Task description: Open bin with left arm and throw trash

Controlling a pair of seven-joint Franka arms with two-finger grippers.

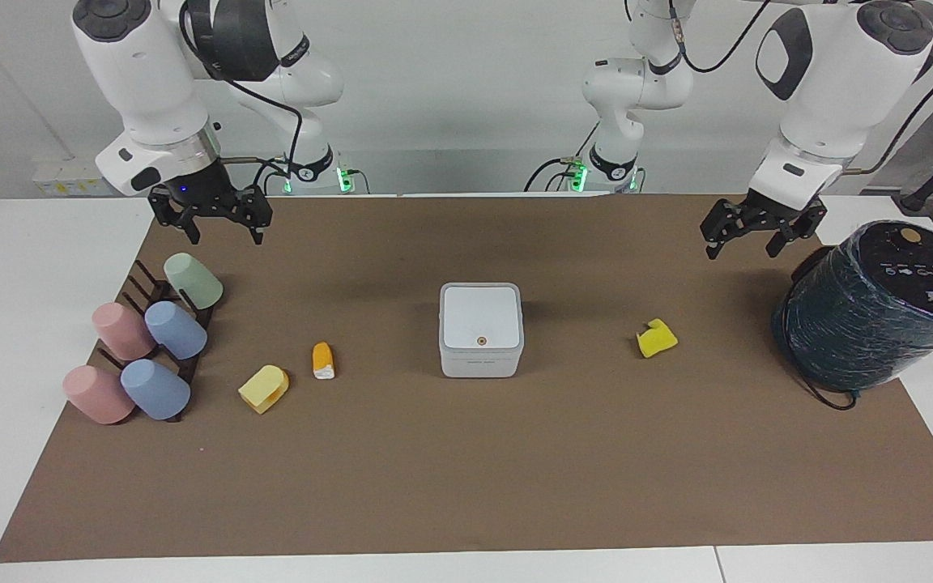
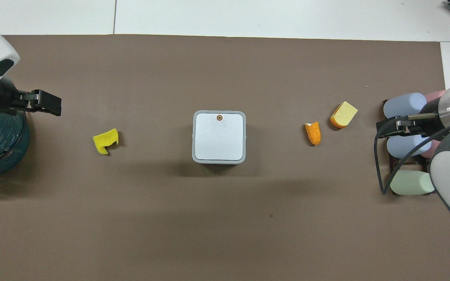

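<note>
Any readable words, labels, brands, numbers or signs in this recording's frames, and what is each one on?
None can be read.
Bin: a faint line of print on its front wall, too small to read.
Dark wrapped cylinder: a row of small white icons and a white label on its top, too blurred to read.

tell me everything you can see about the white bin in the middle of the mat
The bin is a small white square box with rounded corners, plastic by its look. Its flat lid is shut and carries a tiny orange-brown round button near the edge farther from the robots. It stands upright on the brown mat, about midway between the two arms' ends. Nothing touches it; the scraps lie apart from it and no gripper is over it.
</note>
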